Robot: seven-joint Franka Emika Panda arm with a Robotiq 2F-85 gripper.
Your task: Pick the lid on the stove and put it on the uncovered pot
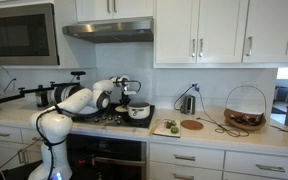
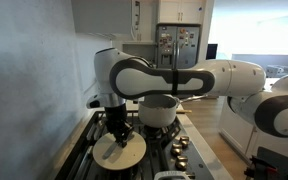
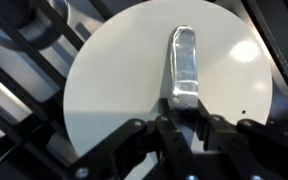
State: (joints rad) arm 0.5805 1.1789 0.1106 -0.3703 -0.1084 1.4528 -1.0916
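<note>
hand point(image 3: 184, 122) is down over the lid point(image 3: 114, 95), with fingers on either side of the middle of the metal strap handle point(image 3: 184, 55). the jaws stand narrow, but contact with the strap is not resolved, so i cannot tell whether it is gripping or only straddling. the lid lies flat on the stove point(image 2: 79, 150) grates. the uncovered pot point(image 2: 160, 112) stands just behind it, near but apart.

risks from here (judgement):
- the fingers sit near the strap's middle. lifted from there, the lid could still tilt, swing or slip out.
- the strap is shiny metal and offers thin purchase, so it may slide in the fingers.
- the pot is close to the carry path. a low pass could clip its rim and shove it on the grate.
- a tilted lid may land cocked on the rim instead of seated.

views:
- only the wrist view shows where the fingers fall on the handle. the pot is not in it.
- an exterior view has the lid point(image 2: 124, 152), hand point(image 2: 117, 130) and pot together, so the carry direction can be read, but finger detail is lost.
- in an exterior view the pot point(image 1: 139, 111) shows, and the lid can be made out under the hand.
</note>
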